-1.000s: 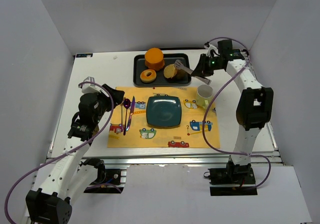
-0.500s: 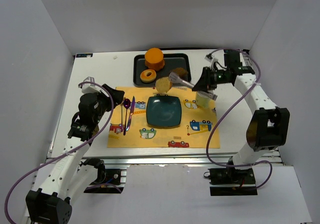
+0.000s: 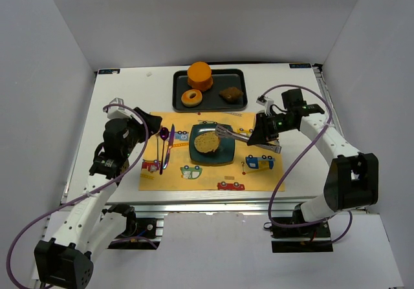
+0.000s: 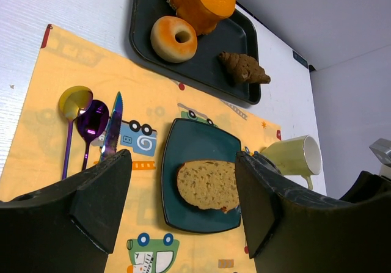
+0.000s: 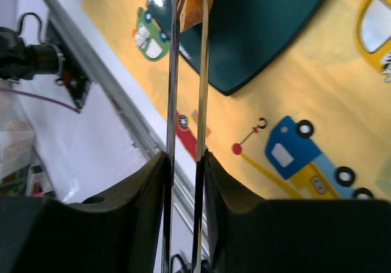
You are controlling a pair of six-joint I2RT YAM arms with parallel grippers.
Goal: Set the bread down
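Top external: fixed high behind both arm bases, looking down on the entire surface (image 3: 123,101). Left wrist: low at the left, facing obliquely across the placemat (image 4: 55,71) toward the tray (image 4: 238,35). Right wrist: very close, sighting along the tongs (image 5: 173,71) between its own fingers (image 5: 134,218). All three take in the dark plate (image 3: 223,154) and part of the placemat.

This is a robot test cell in a lab: plain pale walls (image 3: 52,75) box in the white table (image 3: 123,95) to the left of, right of and beyond the right pincer (image 3: 259,138), which clamps metal tongs (image 3: 234,134), and an aluminium rail (image 3: 213,206) edges the table on its near side. Under the pincer lies a staged place setting, a car-print placemat (image 3: 208,176) with a plate (image 3: 223,154) just beside the pincer.
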